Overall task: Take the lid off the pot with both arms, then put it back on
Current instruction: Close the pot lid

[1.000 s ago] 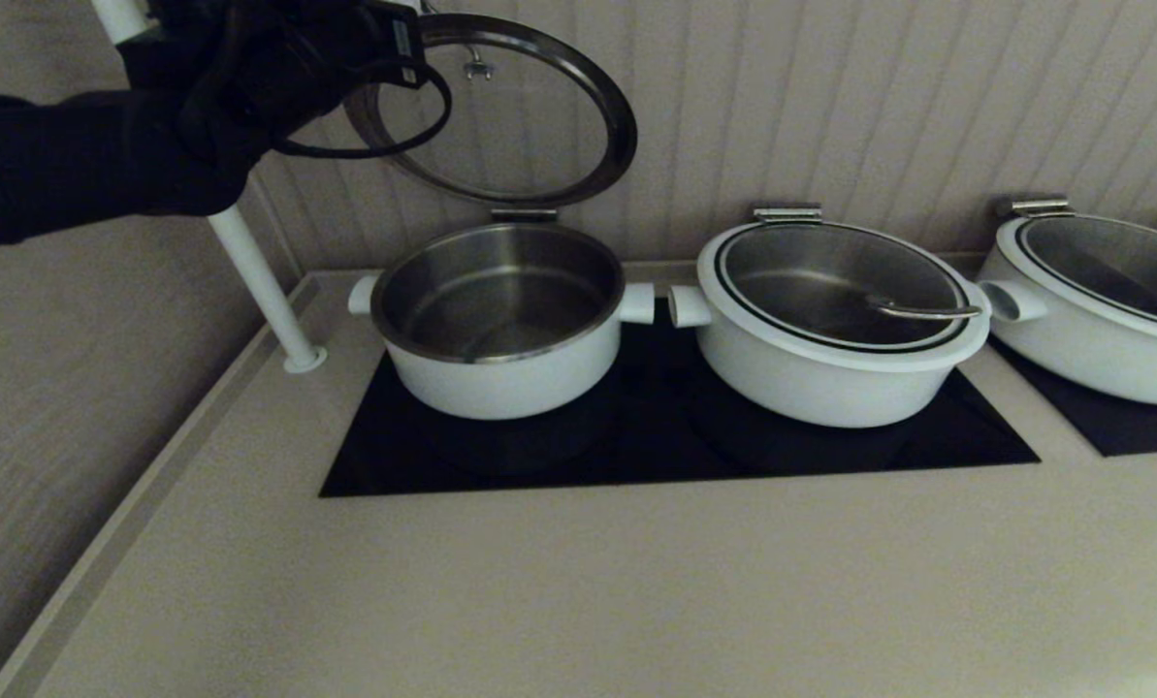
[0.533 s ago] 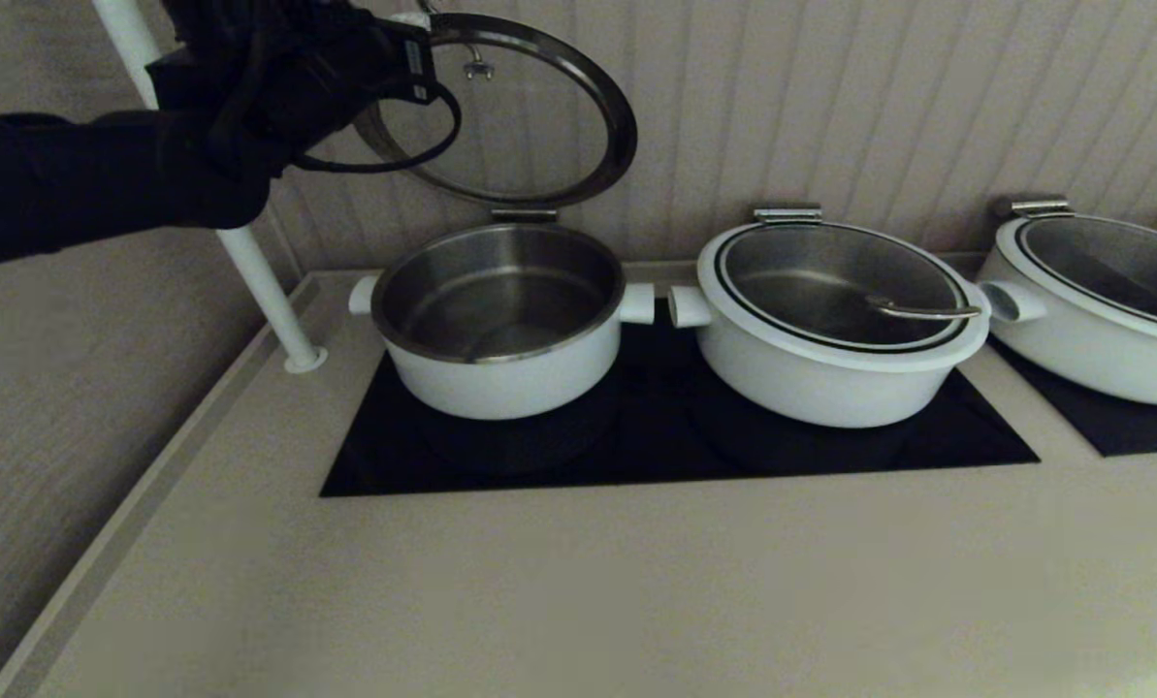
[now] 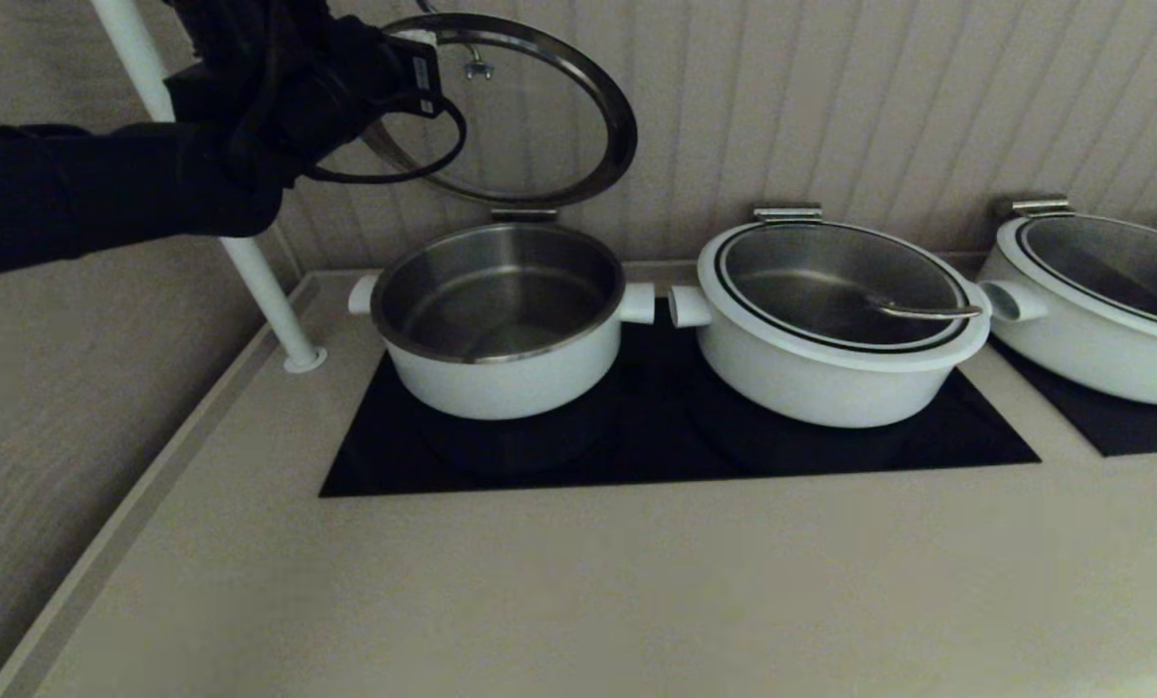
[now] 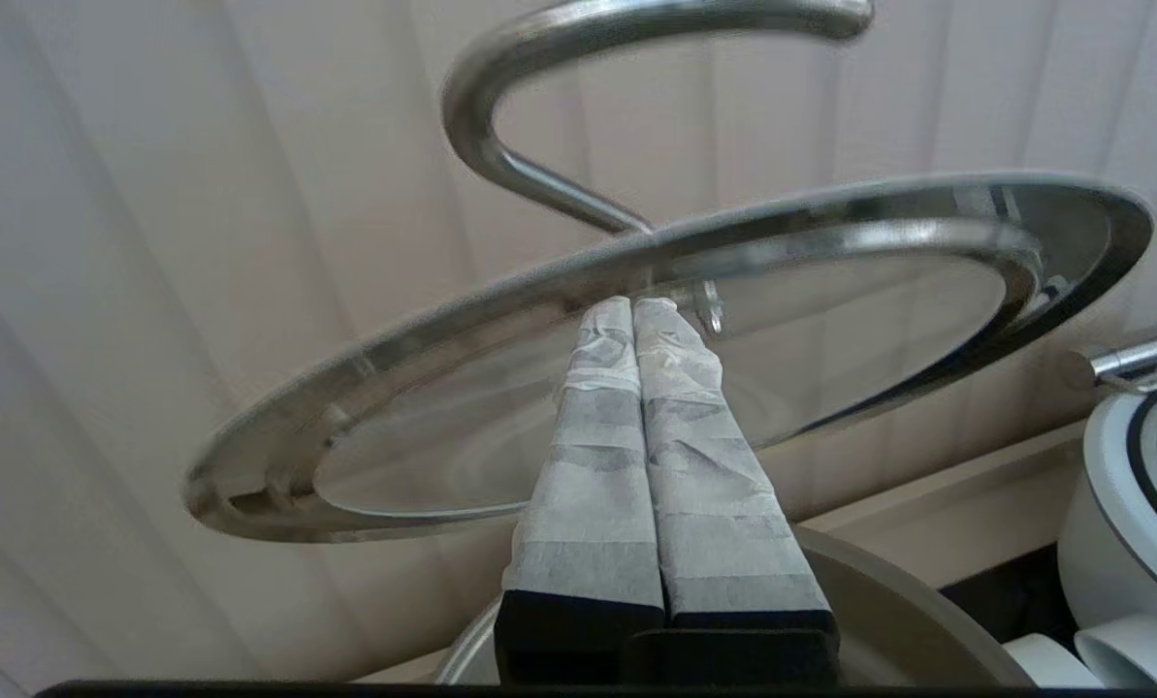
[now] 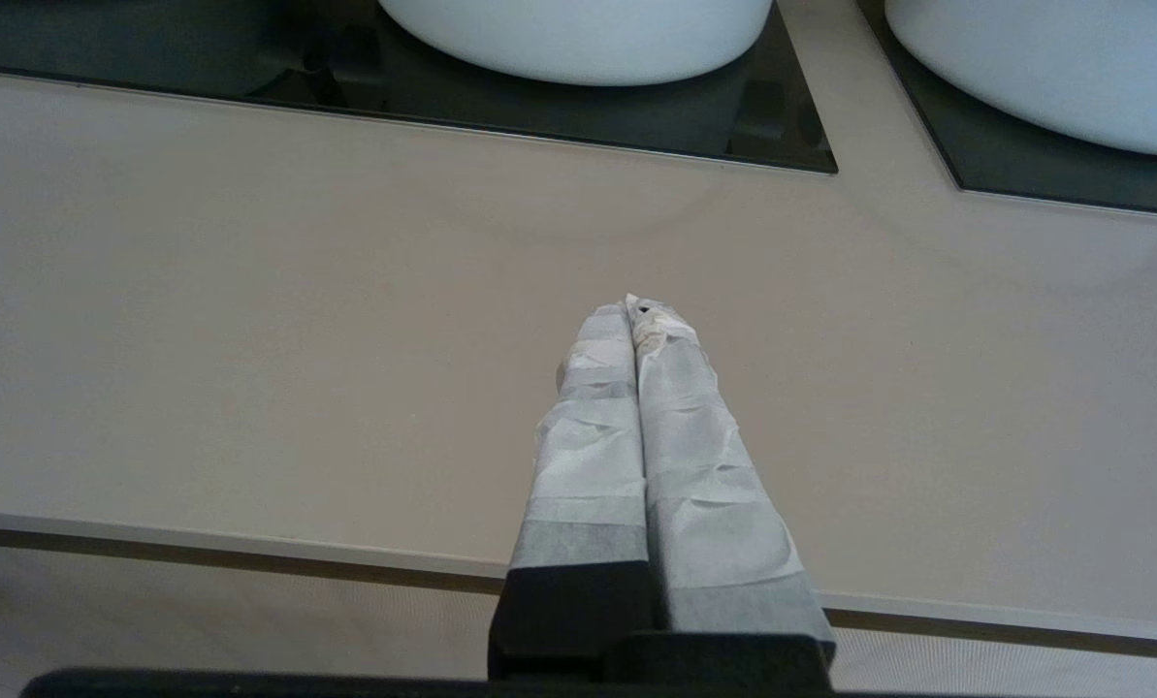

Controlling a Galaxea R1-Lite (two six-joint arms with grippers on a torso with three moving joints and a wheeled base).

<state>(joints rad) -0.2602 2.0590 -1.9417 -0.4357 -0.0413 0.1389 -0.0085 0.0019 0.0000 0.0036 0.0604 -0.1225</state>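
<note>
Since a second ago the left arm has drifted a little rightward and down across the raised lid (image 3: 515, 107), while the lid itself has hardly shifted and the pots have not moved. The left gripper (image 4: 633, 308) has its taped fingers pressed together with nothing between them, and their tips sit against the steel underside edge of the lid, touching rather than gripping it.

The lid stands tipped up on its hinge bracket (image 3: 524, 214) above the back of the pot (image 3: 500, 325), whose steel bowl lies open and looks bare. That pot sits on the left half of the black cooktop (image 3: 636, 456), near the counter's back left corner.

By my reading the lifting half is done (though with one arm, not two), and the lowering back onto the pot is left; I would guess the lid must be eased down, since its hinge holds it up.

The right gripper (image 5: 633, 312) hangs closed and empty over the front of the beige counter (image 3: 578, 591), well apart from the pots.

Two wider pots stand to the right with lids on: the middle pot (image 3: 835, 325) just beside the open one, the far pot (image 3: 1102, 305) on a second cooktop. A white pole (image 3: 248, 262) rises from the counter's left edge, against a ribbed beige wall (image 3: 879, 107).
</note>
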